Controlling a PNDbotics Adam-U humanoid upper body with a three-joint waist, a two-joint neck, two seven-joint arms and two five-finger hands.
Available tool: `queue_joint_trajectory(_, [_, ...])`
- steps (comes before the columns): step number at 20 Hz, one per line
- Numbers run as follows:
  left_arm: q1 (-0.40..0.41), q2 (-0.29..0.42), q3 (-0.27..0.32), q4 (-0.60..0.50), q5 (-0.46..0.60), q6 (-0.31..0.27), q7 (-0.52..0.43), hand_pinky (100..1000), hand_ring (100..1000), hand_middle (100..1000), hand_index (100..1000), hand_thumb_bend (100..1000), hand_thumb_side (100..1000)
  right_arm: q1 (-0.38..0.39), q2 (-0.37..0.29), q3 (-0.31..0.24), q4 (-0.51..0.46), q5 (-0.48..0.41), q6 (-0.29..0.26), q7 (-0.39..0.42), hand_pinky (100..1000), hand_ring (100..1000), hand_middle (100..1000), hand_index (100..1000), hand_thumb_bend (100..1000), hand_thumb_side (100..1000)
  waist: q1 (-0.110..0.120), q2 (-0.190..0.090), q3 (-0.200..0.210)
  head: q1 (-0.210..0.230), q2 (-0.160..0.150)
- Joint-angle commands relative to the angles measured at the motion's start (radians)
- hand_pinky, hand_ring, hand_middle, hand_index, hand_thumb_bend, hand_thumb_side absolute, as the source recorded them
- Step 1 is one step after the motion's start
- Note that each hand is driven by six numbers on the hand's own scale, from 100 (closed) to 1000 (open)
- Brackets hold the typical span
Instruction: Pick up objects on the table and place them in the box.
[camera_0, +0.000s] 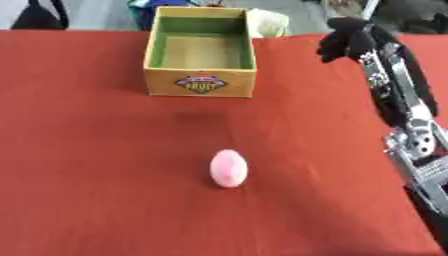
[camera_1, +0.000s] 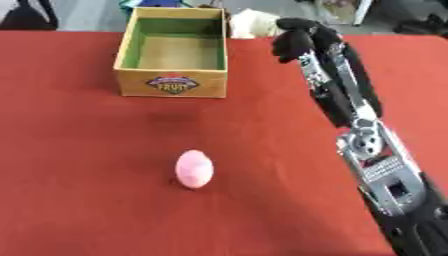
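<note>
Pink egg-shaped object (camera_0: 228, 168) not yet picked, sits mid-table; box (camera_0: 200, 83) looks empty. Right hand (camera_1: 297, 41) raised beside box, fingers curled, holding nothing.

Matt red cloth table (camera_0: 87, 175), cardboard box (camera_0: 200, 82), smooth pink egg (camera_0: 228, 168).

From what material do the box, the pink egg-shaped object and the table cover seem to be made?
Box: probably cardboard; thin straight walls, matte yellow outside with a printed label, green inside.
Pink egg-shaped object: unclear, perhaps plastic or foam; smooth, with a soft pale sheen.
Table cover: seemingly red cloth; matte, no reflections.
</note>
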Motion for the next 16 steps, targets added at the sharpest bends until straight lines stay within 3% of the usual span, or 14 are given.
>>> queue_joint_trajectory(1, [-0.003, 0.023, -0.005, -0.019, 0.002, 0.000, -0.007, 482, 478, 362, 524, 100, 677, -0.030, -0.102, 0.032, -0.020, 0.041, 0.025, 0.051, 629, 688, 656, 871, 100, 898, 0.000, -0.017, 0.002, -0.008, -0.009])
queue_joint_trajectory(6, [-0.002, 0.023, -0.007, -0.019, 0.004, 0.000, -0.010, 483, 479, 362, 524, 100, 677, -0.070, -0.160, 0.082, -0.020, 0.059, 0.058, 0.208, 666, 728, 695, 906, 115, 830, 0.000, -0.017, 0.005, -0.015, -0.010])
queue_joint_trajectory(8, [-0.001, 0.023, -0.007, -0.019, 0.004, 0.001, -0.012, 483, 479, 362, 523, 100, 677, -0.086, -0.173, 0.090, -0.020, 0.066, 0.057, 0.269, 680, 746, 718, 931, 260, 716, 0.001, -0.018, 0.005, -0.015, -0.011])
queue_joint_trajectory(10, [-0.001, 0.024, -0.008, -0.019, 0.005, 0.001, -0.013, 483, 479, 362, 523, 100, 678, -0.100, -0.185, 0.098, -0.020, 0.076, 0.057, 0.328, 685, 754, 730, 943, 336, 631, 0.000, -0.018, 0.006, -0.017, -0.011])
queue_joint_trajectory(16, [0.001, 0.025, -0.010, -0.019, 0.007, 0.004, -0.018, 483, 480, 362, 522, 100, 678, -0.137, -0.233, 0.134, -0.020, 0.105, 0.084, 0.454, 708, 776, 765, 983, 421, 524, -0.002, -0.020, 0.009, -0.019, -0.011])
